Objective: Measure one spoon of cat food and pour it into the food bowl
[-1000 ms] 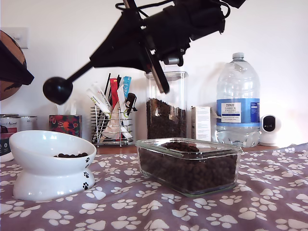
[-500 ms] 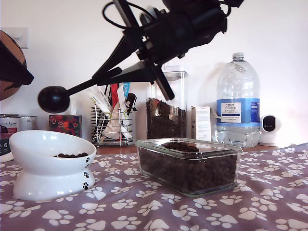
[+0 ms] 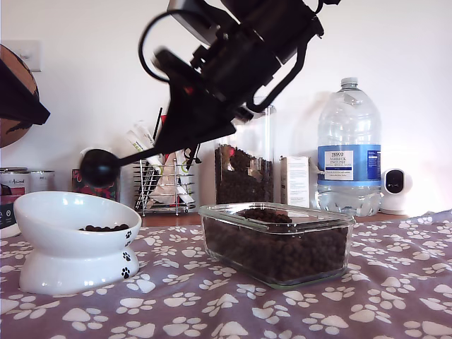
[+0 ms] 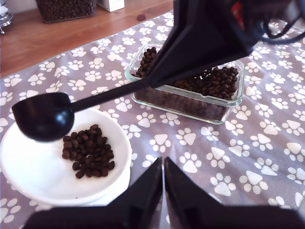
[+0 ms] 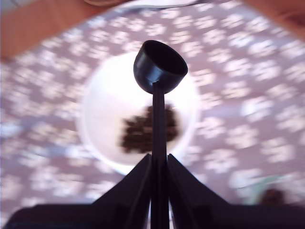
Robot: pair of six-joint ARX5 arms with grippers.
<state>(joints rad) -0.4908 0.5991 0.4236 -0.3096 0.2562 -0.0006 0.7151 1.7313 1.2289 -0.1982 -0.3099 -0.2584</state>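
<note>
My second tool point(image 5: 158, 164) grips the spoon point(image 5: 159, 67) by its handle above the bowl point(image 3: 67, 240); my first tool point(image 4: 163, 167) is closed, empty.

You see a matt black plastic spoon point(image 3: 99, 167) above the glossy white ceramic food bowl point(image 3: 67, 244). Dull dry cat food point(image 4: 89, 157) fills the clear glass dish point(image 3: 276, 242), which stands on soft printed cloth point(image 3: 395, 289). A bare wooden counter point(image 4: 62, 37) shows beyond it.

Second gripper point(image 5: 158, 164) clamped on thin handle, arm angled downward; first gripper point(image 4: 163, 169) jaws together, empty
</note>
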